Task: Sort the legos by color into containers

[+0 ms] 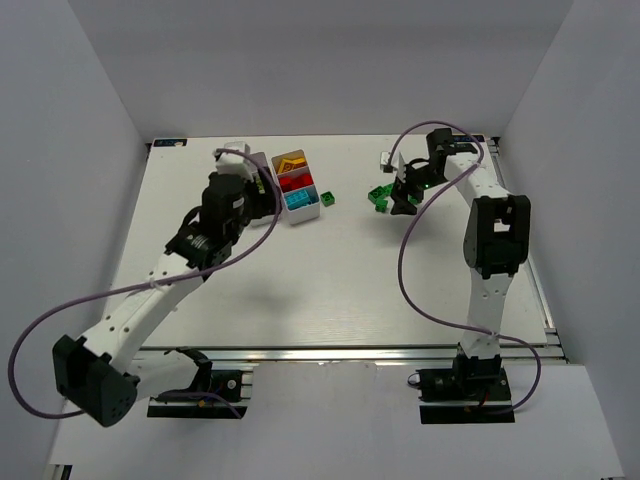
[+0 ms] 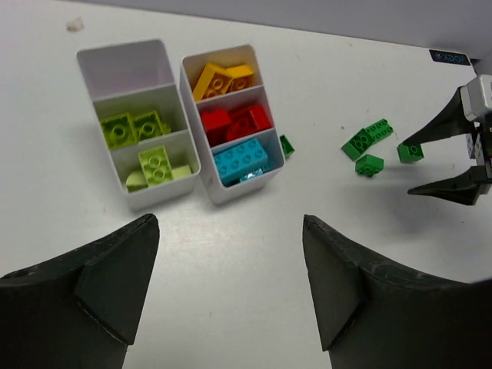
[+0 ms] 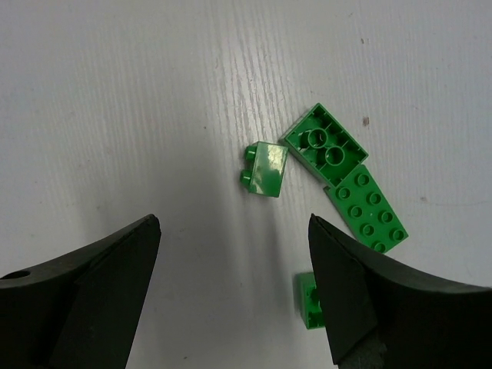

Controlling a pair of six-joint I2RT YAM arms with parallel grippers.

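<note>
Two white trays stand side by side at the table's back left. The left tray (image 2: pixel 157 196) holds lime green legos (image 2: pixel 134 127) in its middle and near compartments; its far one is empty. The right tray (image 2: pixel 238 188) (image 1: pixel 303 213) holds yellow and orange (image 2: pixel 221 79), red (image 2: pixel 234 121) and cyan (image 2: pixel 241 160) legos. One dark green lego (image 2: pixel 287 145) lies beside it. Several dark green legos (image 3: pixel 265 170) (image 3: pixel 323 146) (image 3: pixel 367 211) (image 1: pixel 378 196) lie under my right gripper (image 3: pixel 234 254) (image 1: pixel 403 197), which is open and empty; another (image 3: pixel 309 300) lies by its right finger. My left gripper (image 2: pixel 231 261) is open and empty, in front of the trays.
Grey walls enclose the white table on the left, back and right. A small white scrap (image 2: pixel 74 24) lies behind the trays. Purple cables (image 1: pixel 405 260) hang from both arms. In the top view my left arm (image 1: pixel 225 205) hides most of the left tray.
</note>
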